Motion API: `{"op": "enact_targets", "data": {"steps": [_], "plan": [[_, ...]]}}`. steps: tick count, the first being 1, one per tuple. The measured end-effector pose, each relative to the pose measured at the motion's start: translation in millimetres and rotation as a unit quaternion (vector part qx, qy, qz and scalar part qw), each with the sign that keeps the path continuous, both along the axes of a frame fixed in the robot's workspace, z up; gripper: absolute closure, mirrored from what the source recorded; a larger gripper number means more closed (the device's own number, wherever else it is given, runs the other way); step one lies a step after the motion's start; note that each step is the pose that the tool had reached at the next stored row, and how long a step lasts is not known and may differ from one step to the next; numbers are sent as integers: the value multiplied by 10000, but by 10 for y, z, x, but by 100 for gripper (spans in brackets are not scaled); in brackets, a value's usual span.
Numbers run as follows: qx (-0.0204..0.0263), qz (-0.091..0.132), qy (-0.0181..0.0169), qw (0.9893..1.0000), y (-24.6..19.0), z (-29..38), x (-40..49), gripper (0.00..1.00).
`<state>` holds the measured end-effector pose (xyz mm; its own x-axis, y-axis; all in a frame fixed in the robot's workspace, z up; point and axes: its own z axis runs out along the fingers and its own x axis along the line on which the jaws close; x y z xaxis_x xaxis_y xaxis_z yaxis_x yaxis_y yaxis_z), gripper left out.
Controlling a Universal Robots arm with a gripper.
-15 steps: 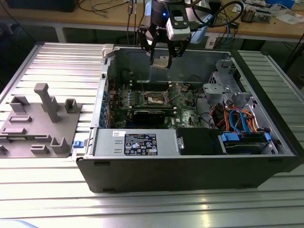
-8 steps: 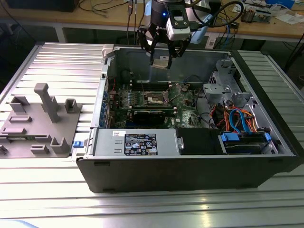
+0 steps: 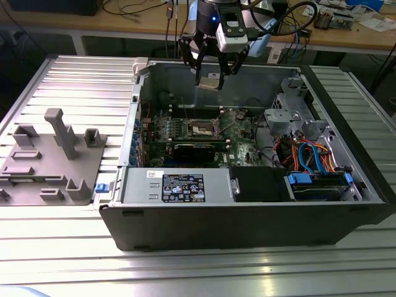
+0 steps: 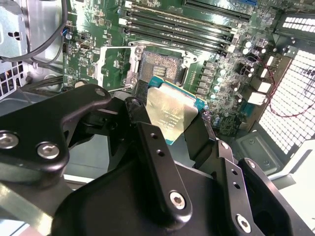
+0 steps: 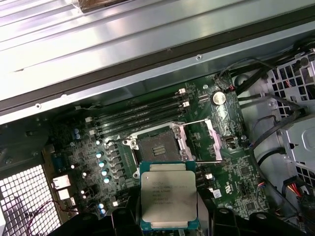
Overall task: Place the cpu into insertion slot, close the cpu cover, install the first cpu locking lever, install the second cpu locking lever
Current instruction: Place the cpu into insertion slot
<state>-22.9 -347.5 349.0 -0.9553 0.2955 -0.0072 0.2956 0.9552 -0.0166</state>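
Closest to the wrist cameras sits the black jointed end effector [image 4: 170, 118], drawn in narrow and gripping the small flat square cpu with the silver-grey metal top [image 4: 172, 109]. Its dark fingers [image 4: 147, 142] press against two opposite edges of the chip. I can see the chip's green border on the free sides, and it looks level in the grip.

From the exterior view, the end effector [image 3: 210, 69] hangs at the upper middle of the frame, over the far wall of the open black and grey computer case [image 3: 247, 223]. The cpu [image 3: 209, 81] is held in the air, well clear of the green motherboard [image 3: 241, 133].

In the first wrist view, the cpu [image 5: 168, 199] lies just beside the square metal-rimmed insertion slot [image 5: 156, 146], whose grey-gold contact field is bare. The thin silver cpu cover [image 5: 212, 138] stands swung open along one side of the slot. Long black memory slots [image 5: 142, 115] run along the slot's other side.

The case rests on the ribbed aluminium counter [image 3: 74, 80]. A grey moulded fixture tray [image 3: 49, 161] sits at the exterior view's left, apart from the case.
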Motion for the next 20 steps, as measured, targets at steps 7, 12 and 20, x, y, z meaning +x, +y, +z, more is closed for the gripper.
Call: {"op": "enact_targets", "data": {"steps": [7,12,20], "plan": [[-13,-13,0,10000,0,-1,0,46],[-26,-23,0,10000,0,-2,0,46],[-38,-35,0,10000,0,-2,0,46]]}}
